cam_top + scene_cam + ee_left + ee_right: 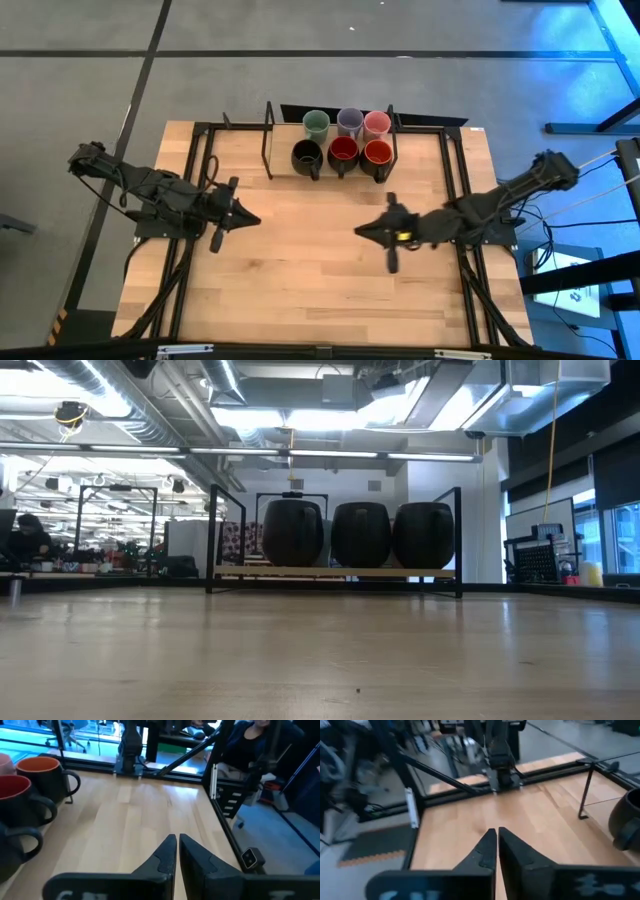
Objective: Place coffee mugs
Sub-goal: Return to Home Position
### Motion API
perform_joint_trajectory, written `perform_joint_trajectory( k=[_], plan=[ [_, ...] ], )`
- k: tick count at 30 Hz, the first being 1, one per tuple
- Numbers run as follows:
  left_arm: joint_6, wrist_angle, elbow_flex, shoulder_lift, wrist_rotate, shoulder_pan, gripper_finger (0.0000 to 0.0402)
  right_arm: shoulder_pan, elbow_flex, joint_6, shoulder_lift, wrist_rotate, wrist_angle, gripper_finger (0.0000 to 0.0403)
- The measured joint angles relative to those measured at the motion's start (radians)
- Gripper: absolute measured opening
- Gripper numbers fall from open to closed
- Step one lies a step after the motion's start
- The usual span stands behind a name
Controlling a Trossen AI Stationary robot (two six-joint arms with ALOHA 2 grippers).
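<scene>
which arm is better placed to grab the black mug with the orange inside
Right, probably. The right gripper sits nearly in line with the round black ceramic mug with the orange inside; the left gripper is much farther off.

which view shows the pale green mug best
The high view: looking straight down, it shows the pale green mug unblocked, at the left end of the rack back row. In the low view the three dark front mugs hide it. Neither wrist view shows it.
</scene>
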Motion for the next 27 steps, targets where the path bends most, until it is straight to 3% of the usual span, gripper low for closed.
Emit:
perform_joint_trajectory(
  k=[8, 12, 18, 20, 24, 27],
  plan=[
    [0.023, 0.014, -0.004, 0.004, -0.011, 0.0, 0.0016, 0.065, -0.372, -0.01, -0.355, -0.008, 0.238, 0.0005],
    [0.082, 0.15, -0.07, -0.004, -0.006, 0.001, 0.0016, 0.077, -0.466, 0.007, -0.518, 0.007, 0.191, 0.0002],
    [0.136, 0.369, -0.207, -0.032, -0.062, 0.001, 0.0016, 0.078, -0.512, 0.043, -0.648, -0.023, 0.156, 0.0008],
    [0.117, 0.37, -0.231, -0.033, -0.073, 0.001, 0.0016, 0.077, -0.525, 0.003, -0.684, -0.097, 0.151, 0.0008],
    [0.076, 0.379, -0.242, -0.026, -0.072, 0.0, 0.0016, 0.055, -0.622, -0.18, -0.767, -0.365, 0.251, 0.0007],
    [0.14, 0.406, -0.242, -0.014, -0.043, 0.0, 0.0016, -0.006, -0.718, -0.229, -0.849, -0.437, 0.346, 0.0007]
  ],
)
